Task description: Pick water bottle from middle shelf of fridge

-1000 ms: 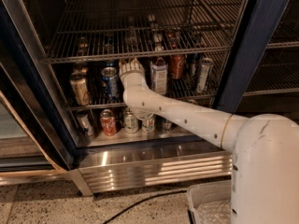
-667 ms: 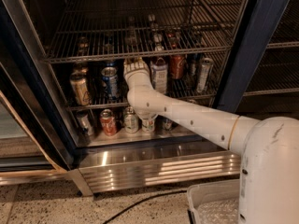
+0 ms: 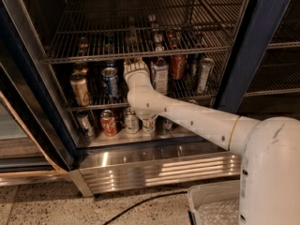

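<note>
The gripper (image 3: 135,64) is reached into the fridge (image 3: 253,46) just above the middle shelf (image 3: 93,108), a little toward 11 o'clock from the centre of the view, with a blue can (image 3: 110,81) close at its 9 o'clock and a white-labelled bottle (image 3: 160,75) just beside it at its 3 o'clock. The gripper is slightly open; whether it is holding anything cannot be told. The water bottle cannot be made out: the gripper's pale body covers the gap between those two drinks.

Likely a shop: hand (image 3: 136,68) inside commercial drinks fridge (image 3: 159,170).
</note>
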`<state>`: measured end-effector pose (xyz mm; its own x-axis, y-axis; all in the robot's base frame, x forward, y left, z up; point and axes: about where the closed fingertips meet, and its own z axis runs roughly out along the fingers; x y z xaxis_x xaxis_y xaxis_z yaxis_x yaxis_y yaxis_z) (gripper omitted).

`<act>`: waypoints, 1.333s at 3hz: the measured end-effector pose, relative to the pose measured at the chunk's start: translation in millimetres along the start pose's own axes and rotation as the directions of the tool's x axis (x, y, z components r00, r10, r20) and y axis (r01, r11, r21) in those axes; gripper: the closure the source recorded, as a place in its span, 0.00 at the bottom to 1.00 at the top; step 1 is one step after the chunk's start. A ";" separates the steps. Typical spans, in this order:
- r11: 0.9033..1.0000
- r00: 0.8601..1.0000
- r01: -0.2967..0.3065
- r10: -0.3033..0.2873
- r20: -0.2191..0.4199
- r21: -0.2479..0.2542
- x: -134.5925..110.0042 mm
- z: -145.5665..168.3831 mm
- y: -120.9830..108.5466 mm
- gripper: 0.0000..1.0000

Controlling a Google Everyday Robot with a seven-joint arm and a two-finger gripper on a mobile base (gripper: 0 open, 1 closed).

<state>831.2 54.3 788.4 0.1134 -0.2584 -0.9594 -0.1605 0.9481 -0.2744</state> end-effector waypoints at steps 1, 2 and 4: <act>1.000 1.000 0.000 0.000 0.000 0.000 0.0 0.0 0.0 1.00; 1.000 1.000 0.000 0.000 0.000 0.000 0.0 0.0 0.0 1.00; 1.000 1.000 0.000 0.000 0.000 0.000 0.0 0.0 0.0 0.93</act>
<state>831.2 54.3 788.4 0.1135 -0.2584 -0.9594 -0.1605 0.9481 -0.2743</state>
